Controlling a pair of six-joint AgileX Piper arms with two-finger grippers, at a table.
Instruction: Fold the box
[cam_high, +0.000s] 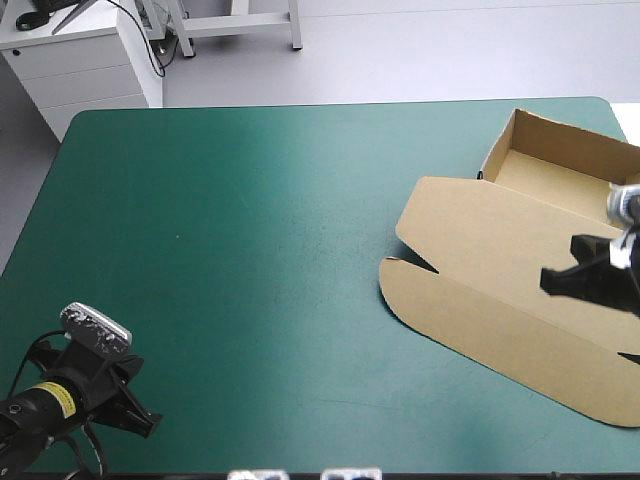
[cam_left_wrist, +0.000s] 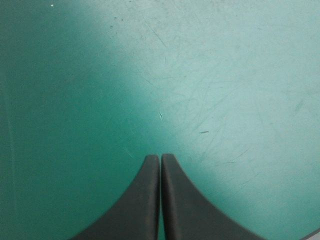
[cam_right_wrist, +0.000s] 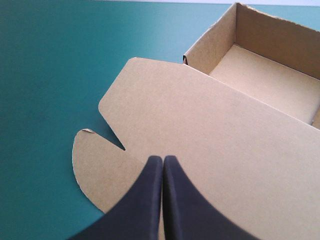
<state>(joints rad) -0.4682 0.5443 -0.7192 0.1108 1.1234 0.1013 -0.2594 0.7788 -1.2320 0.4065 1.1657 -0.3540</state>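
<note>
Brown board is lying on the right side of our bench (cam_high: 250, 220): the box (cam_high: 500, 270) is sitting as an open tray (cam_high: 560, 185) toward the far right corner, its lid (cam_high: 480, 240) spreading flat toward the near edge. We are holding our right claw (cam_right_wrist: 162, 160) over that lid, its black fingers (cam_right_wrist: 145, 200) pressed together and gripping nothing. Our left claw (cam_left_wrist: 160, 157) is hovering at the near left corner above the bare teal-green cover (cam_left_wrist: 225, 75), likewise closed and empty.

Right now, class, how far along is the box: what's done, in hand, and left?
Done: the box has tray walls raised. In hand: nothing; right gripper shut over the flat lid, left gripper shut over bare table. Left: the lid and its flaps lie flat.
</note>
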